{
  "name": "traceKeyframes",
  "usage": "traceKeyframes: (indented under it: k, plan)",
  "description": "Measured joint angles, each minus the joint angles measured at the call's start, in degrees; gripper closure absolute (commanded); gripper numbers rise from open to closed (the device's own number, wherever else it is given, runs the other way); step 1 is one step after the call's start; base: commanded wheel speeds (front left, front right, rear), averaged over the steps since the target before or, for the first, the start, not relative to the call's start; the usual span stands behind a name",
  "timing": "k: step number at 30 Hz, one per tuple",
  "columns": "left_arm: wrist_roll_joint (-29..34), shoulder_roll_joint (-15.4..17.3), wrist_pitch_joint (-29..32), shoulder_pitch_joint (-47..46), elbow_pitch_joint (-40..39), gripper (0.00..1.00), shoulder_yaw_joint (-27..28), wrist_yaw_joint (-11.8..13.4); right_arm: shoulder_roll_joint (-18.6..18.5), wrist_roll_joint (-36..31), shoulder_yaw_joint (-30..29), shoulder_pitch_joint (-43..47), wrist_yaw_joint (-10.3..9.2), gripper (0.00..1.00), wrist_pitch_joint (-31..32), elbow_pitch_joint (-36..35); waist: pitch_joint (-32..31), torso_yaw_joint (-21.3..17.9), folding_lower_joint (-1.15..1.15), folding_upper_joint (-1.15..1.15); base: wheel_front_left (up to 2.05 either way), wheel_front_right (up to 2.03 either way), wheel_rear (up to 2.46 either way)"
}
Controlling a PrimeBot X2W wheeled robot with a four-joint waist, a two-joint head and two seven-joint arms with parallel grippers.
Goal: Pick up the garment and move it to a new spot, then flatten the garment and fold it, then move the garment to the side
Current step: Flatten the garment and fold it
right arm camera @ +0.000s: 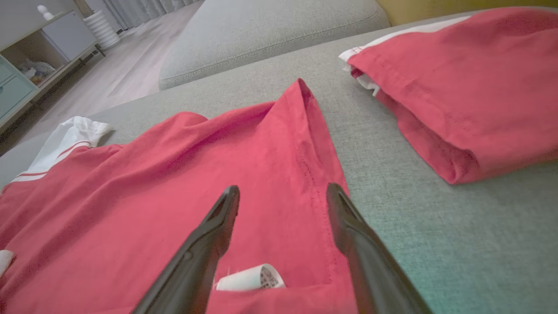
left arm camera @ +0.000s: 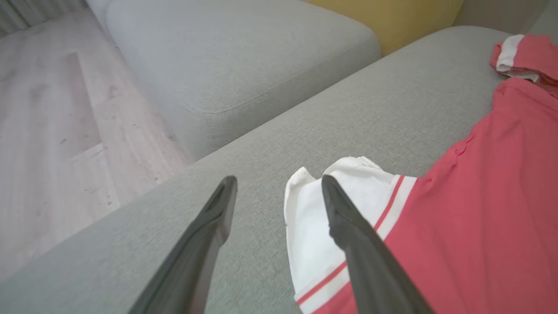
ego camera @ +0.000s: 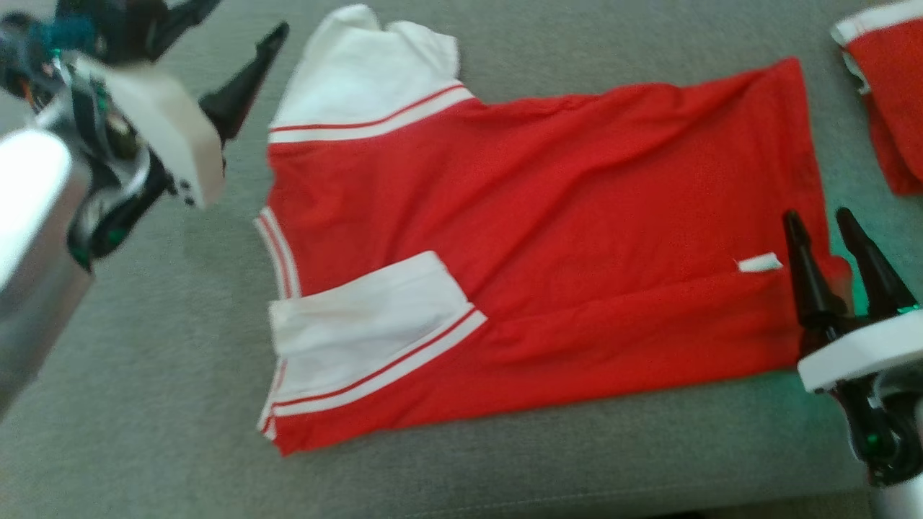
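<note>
A red shirt with white striped sleeves [ego camera: 548,238] lies spread on the grey sofa cushion [ego camera: 159,404]. Its near sleeve [ego camera: 368,328] is folded inward over the red body, and its far sleeve [left arm camera: 322,218] lies flat. My left gripper [ego camera: 238,43] hovers open just left of the far sleeve, one finger [left arm camera: 348,226] above the white cloth. My right gripper [ego camera: 818,231] stands open over the shirt's hem edge [right arm camera: 305,174], with a small white label [right arm camera: 250,278] just left of its fingers. Neither gripper holds cloth.
A second red and white garment [right arm camera: 462,87] lies folded at the cushion's far right [ego camera: 887,86]. Another grey cushion [left arm camera: 235,56], a yellow pillow [left arm camera: 392,17] and wooden floor [left arm camera: 52,117] lie beyond the far side. A cabinet [right arm camera: 30,61] stands farther off.
</note>
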Motion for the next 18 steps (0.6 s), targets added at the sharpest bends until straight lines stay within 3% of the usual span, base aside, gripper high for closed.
traceKeyframes:
  k: [5, 18]
  plan:
    - [-5.88, 0.35, 4.31, -6.89, 3.96, 0.0, -7.03, -0.42, 1.29, -0.13, 1.16, -0.94, 0.0, 0.0, -0.65, 0.71, 2.86, -3.0, -0.01, 0.0, 0.0, 0.0, 0.0]
    - [-9.14, 1.98, 3.36, -17.98, 10.25, 0.0, -19.46, -0.42, 2.53, -0.11, 3.25, -3.33, 0.0, 0.0, -4.07, 3.11, 7.78, -7.38, -0.02, 0.0, 0.0, 0.0, 0.0]
